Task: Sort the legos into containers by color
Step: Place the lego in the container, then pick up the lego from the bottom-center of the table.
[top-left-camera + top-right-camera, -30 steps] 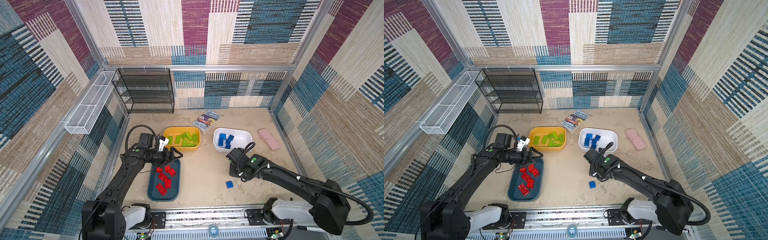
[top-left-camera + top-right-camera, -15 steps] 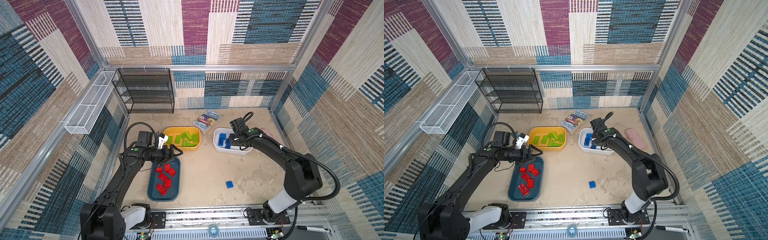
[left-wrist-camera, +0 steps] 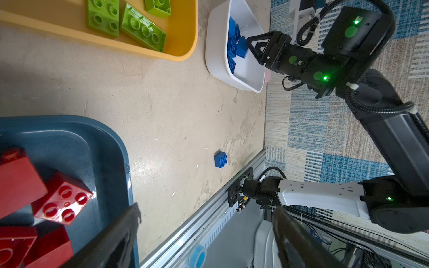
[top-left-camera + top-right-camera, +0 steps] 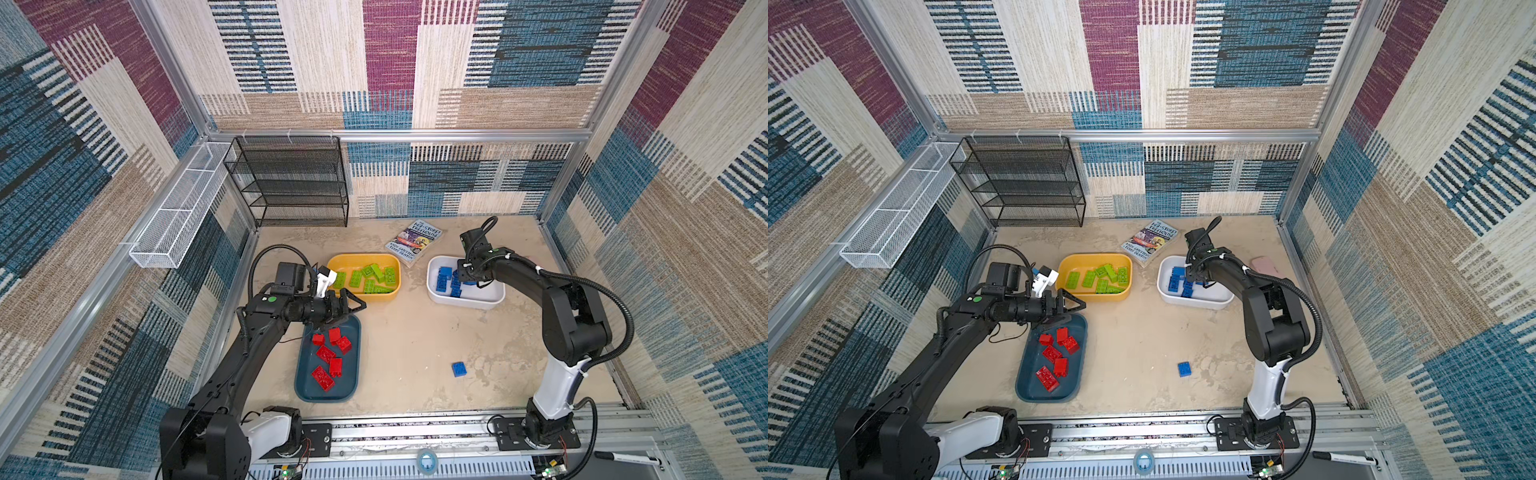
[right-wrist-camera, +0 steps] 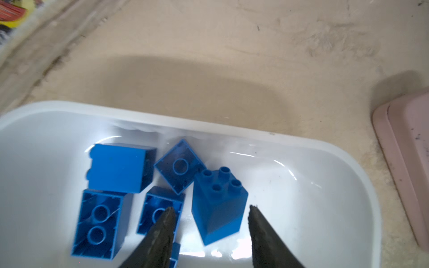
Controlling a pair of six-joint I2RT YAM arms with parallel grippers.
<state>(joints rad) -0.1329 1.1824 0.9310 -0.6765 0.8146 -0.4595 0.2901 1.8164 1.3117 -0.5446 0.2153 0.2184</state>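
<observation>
My right gripper point(image 5: 211, 207) hangs open over the white container point(image 4: 465, 302). A tall blue lego point(image 5: 219, 204) sits tilted between its fingers with a gap on each side. Several more blue legos point(image 4: 444, 278) lie in that container. One blue lego point(image 4: 458, 368) lies loose on the floor near the front. My left gripper point(image 4: 356, 311) is open and empty, hovering over the far end of the dark teal container point(image 4: 351, 386), which holds several red legos point(image 4: 328, 357). The yellow container point(image 4: 357, 258) holds several green legos point(image 4: 370, 276).
A book point(image 4: 413, 241) lies behind the yellow and white containers. A pink flat case point(image 4: 1262, 264) sits right of the white container. A black wire shelf point(image 4: 291, 183) stands at the back left, with a white mesh basket point(image 4: 178, 216) on the left wall. A metal rail point(image 4: 415, 432) runs along the front.
My right arm swung level from over the front floor back to the white container, and its jaws have opened off the blue lego. My left arm has hardly moved.
</observation>
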